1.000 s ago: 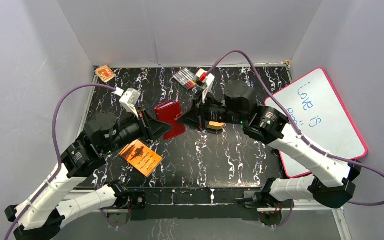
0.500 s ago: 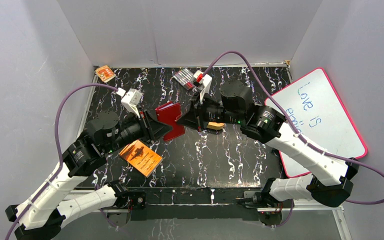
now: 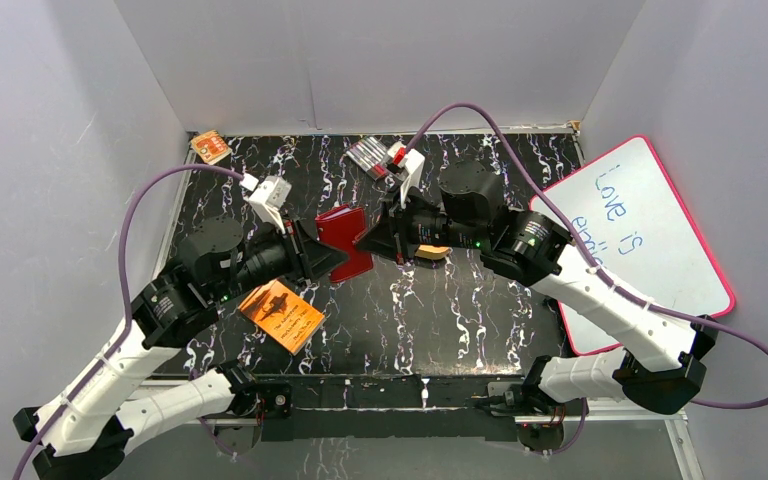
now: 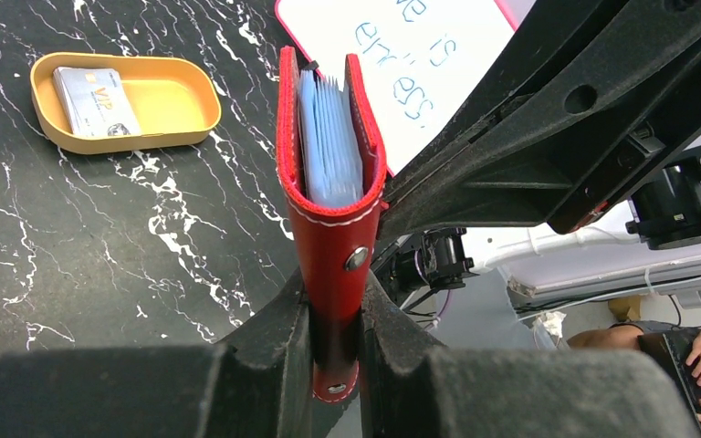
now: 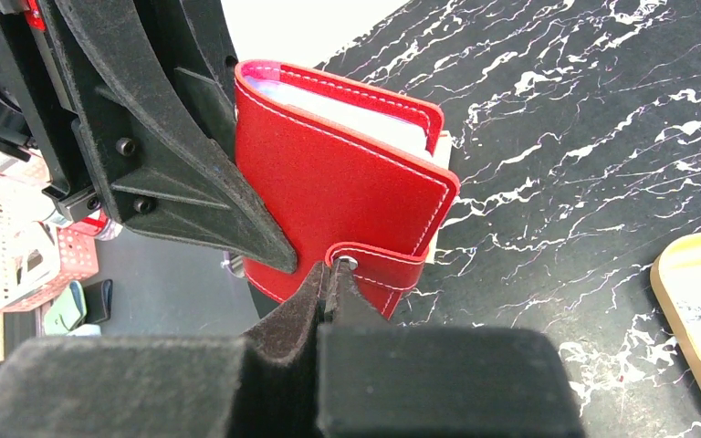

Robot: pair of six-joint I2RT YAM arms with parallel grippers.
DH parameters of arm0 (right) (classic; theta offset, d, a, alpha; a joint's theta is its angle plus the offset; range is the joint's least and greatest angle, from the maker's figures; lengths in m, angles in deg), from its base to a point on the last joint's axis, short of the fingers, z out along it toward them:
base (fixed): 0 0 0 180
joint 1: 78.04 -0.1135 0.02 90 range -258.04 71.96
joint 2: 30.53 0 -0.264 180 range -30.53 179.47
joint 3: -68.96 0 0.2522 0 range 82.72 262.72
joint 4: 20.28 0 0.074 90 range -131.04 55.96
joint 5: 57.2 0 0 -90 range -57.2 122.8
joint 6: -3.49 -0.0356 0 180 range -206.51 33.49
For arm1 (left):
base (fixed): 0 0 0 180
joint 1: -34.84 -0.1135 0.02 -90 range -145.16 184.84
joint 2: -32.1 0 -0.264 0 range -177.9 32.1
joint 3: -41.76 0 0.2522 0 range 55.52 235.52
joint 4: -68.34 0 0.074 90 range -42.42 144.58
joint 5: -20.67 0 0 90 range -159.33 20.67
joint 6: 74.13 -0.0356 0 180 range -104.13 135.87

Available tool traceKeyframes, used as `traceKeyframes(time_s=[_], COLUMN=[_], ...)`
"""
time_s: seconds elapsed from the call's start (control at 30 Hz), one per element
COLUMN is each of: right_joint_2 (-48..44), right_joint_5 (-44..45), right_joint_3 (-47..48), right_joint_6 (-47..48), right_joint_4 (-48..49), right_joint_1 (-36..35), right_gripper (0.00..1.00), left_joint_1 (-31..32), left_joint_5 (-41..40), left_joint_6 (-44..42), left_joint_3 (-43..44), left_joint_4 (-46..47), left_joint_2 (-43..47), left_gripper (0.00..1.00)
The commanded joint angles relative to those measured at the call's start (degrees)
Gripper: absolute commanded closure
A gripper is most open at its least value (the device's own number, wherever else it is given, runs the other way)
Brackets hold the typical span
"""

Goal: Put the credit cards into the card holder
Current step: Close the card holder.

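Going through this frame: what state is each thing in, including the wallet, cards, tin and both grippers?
card holder: held between both grippers, covers slightly apart, bluish pockets showing.
left gripper: shut on the card holder's edge.
right gripper: shut on the snap tab.
credit card: lying in the tin, not yet in the holder.
oval tin: open, on the table.
orange booklet: closed, lying flat.
whiteboard: written on in blue.
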Motion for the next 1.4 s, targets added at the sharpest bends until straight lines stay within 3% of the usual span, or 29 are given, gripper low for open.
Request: traceKeyframes(time_s=[0.0,0.73,0.93,1.03,1.07,1.13,1.17,1.23,1.3,1.37], right_joint_2=[2.9,5.4,5.6,3.5,2.2,-1.0,-2.2,-6.7,-12.0,-16.9], right_joint_5=[-1.8,-3.3,-3.3,-4.4,-5.0,-6.4,-6.4,-5.6,3.7,10.6], right_joint_3=[0.9,-0.4,-0.3,-1.8,-2.3,-1.1,-0.4,2.3,3.8,-4.2], right_joint_6=[-1.4,-3.7,-3.9,-4.0,-4.2,-4.4,-4.3,-3.8,-1.8,-3.0], right_joint_4=[4.3,4.9,4.1,6.3,7.0,5.9,4.3,-0.3,-5.6,-1.9], right_joint_1=[-1.0,-1.1,-1.1,-1.1,-1.1,-1.1,-1.1,-1.1,-1.0,-1.1], right_gripper=[1.00,1.00,1.00,1.00,0.89,0.49,0.43,0.13,0.08,0.08], left_joint_1=[1.4,1.3,1.4,1.4,1.4,1.4,1.4,1.4,1.4,1.4], left_joint_5=[14.2,22.7,22.4,17.3,14.8,3.4,0.8,-4.3,-5.4,-4.0], left_joint_6=[2.3,5.5,5.1,2.3,1.3,-0.8,-0.8,-0.2,1.7,4.1], left_joint_3=[3.5,2.5,2.5,2.3,2.1,-0.6,-2.0,-6.0,-11.3,-17.4], left_joint_4=[12.4,19.8,20.2,16.0,13.1,7.1,5.7,2.8,3.1,6.4], left_joint_2=[-0.8,0.5,0.6,1.5,2.1,5.0,6.0,8.2,9.2,8.7], left_gripper=[1.00,1.00,1.00,1.00,1.00,1.00,1.00,1.00,1.00,1.00])
